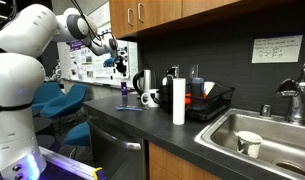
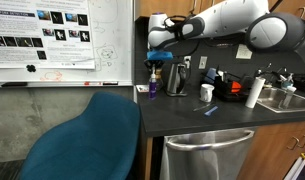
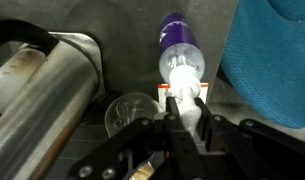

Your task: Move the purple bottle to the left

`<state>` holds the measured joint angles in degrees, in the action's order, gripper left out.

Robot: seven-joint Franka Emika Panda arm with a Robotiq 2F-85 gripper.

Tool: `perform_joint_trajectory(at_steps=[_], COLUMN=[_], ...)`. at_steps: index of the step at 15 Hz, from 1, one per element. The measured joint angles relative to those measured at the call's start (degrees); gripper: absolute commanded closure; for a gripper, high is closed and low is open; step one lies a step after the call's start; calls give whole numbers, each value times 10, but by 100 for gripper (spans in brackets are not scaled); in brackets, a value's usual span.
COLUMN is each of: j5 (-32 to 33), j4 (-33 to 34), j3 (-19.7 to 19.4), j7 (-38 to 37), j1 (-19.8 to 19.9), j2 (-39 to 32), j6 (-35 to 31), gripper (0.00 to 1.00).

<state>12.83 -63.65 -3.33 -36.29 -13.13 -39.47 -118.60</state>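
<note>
Though cluttered, dark countertop (image 1: 142,120) beneath wooden cabinets (image 1: 152,12).

Glossy white arm (image 1: 22,45) of rounded, bulbous segments, dark bands at the joints, black jaws on hinged linkages.

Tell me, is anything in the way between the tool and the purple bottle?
No, nothing visible. In the wrist view the tool points straight at the purple bottle, with its white top nearest. The metal kettle and a clear glass stand off to one side.
</note>
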Motion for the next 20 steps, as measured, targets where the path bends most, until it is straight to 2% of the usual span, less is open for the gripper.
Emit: perform_joint_trajectory(at_steps=[7, 13, 20], j5=[1, 2, 3], j4=[7, -9, -131], j3=[-7, -7, -7], j7=[-16, -28, -46], j1=[-3, -6, -18], j2=[-3, 10, 102], j6=[0, -5, -49], gripper=[2, 0, 0])
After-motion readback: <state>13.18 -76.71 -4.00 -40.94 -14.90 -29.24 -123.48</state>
